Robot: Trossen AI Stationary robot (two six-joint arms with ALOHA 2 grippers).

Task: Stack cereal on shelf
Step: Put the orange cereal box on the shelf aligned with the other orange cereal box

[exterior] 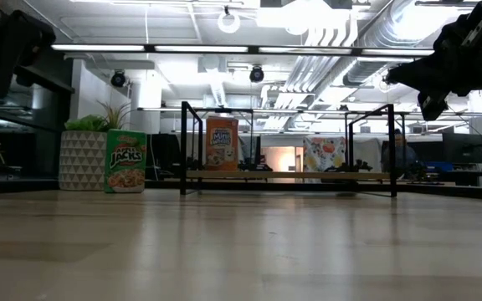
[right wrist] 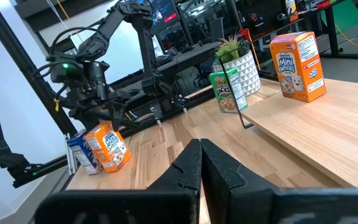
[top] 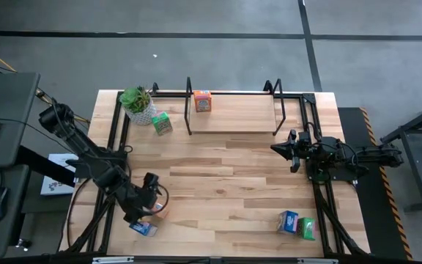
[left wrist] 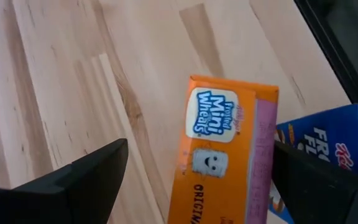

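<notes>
Nearest the front edge, the left gripper [top: 149,196] hangs with fingers spread wide over an orange cereal box [left wrist: 219,155] standing upright, a blue box [left wrist: 325,149] touching it — nothing is gripped yet. At the front right, another blue box [top: 288,221] and a green box [top: 307,228] lie side by side. Mid-table on the right, the right gripper [top: 291,150] waits, pinched closed and empty. Farther back, a green box [top: 162,124] stands beside the potted plant [top: 138,102], off the shelf [top: 233,122]. Only one orange box [top: 202,101] stands on the board — five apparently remain.
</notes>
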